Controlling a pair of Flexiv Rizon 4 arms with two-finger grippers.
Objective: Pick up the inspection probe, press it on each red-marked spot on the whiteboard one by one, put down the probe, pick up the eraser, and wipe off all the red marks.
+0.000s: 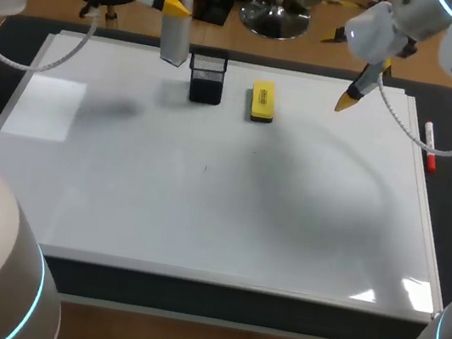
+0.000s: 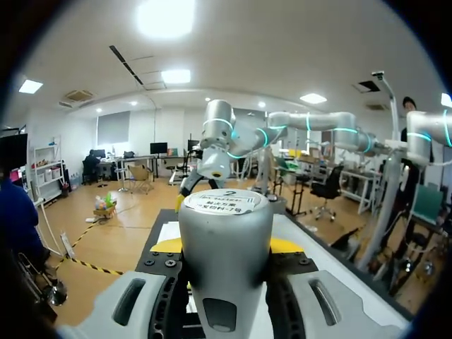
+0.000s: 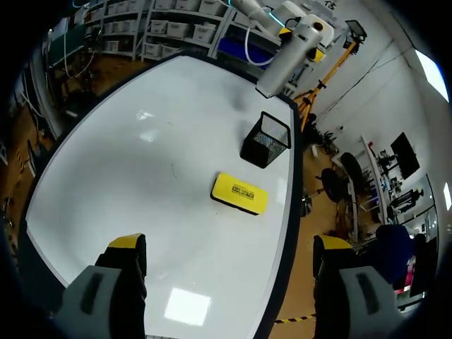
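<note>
We grip the inspection probe (image 1: 175, 37) roughly upright in our left gripper (image 1: 176, 5), presumably for pressing (no red marks show on the whiteboard (image 1: 201, 217)), while our right gripper (image 3: 229, 247) hangs wide open and empty near the eraser (image 3: 239, 193), likely placed for wiping.

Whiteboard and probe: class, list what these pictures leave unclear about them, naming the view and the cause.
Red marks on the whiteboard: head and right wrist views show only one faint speck, too small to tell its colour.
Inspection probe tip: left wrist view, hidden behind its own body.
Mesh basket contents: head view, too small.
</note>
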